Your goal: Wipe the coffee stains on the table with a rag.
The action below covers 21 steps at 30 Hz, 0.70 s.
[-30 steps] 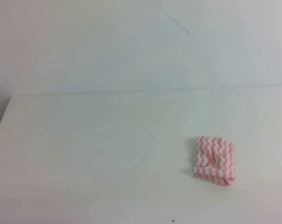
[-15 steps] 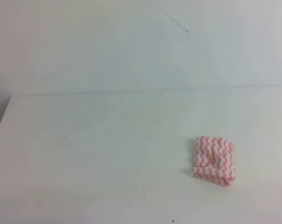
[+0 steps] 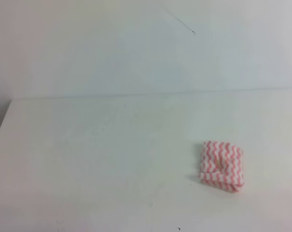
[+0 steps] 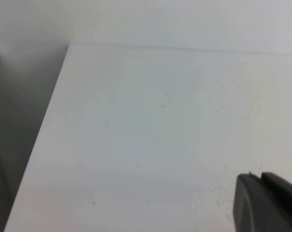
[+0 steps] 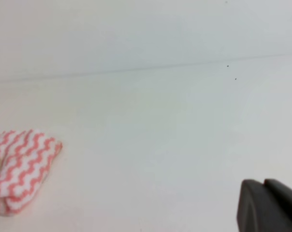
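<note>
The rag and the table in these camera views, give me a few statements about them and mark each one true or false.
1. The rag lies on the table with neither tool touching it. True.
2. The rag is plain blue. False: it has pink-red and white zigzag stripes.
3. In the exterior high view the rag sits on the right part of the table. True.
4. The right tool is clamped on the rag. False: it is shut on nothing, apart from the rag.
5. A large coffee puddle shows beside the rag. False: no stain can be seen there.
</note>
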### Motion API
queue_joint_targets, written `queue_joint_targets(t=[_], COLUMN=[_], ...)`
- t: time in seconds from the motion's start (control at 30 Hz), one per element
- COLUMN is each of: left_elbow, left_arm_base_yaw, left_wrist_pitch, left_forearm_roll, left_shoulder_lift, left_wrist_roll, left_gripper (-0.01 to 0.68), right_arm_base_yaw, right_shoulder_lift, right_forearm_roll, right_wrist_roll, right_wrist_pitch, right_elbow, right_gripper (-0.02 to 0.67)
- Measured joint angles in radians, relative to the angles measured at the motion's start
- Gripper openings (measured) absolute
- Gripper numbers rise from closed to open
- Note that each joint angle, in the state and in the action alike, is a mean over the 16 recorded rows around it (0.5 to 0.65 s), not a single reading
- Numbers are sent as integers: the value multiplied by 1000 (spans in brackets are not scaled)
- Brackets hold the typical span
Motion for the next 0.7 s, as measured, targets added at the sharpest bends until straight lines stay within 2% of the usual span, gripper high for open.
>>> queue_joint_targets(t=[0.7], left_elbow=[0], left_arm_base_yaw=[0], left_wrist_pitch=[0], left_forearm_roll=[0], left_shoulder_lift=[2], left_wrist_roll=[0], left_gripper=[0], right_arm_base_yaw=[0], right_shoulder_lift=[1], right_forearm_roll=[0], right_wrist_roll=[3], right_wrist_pitch=[1], right_elbow=[0], right_gripper=[-3])
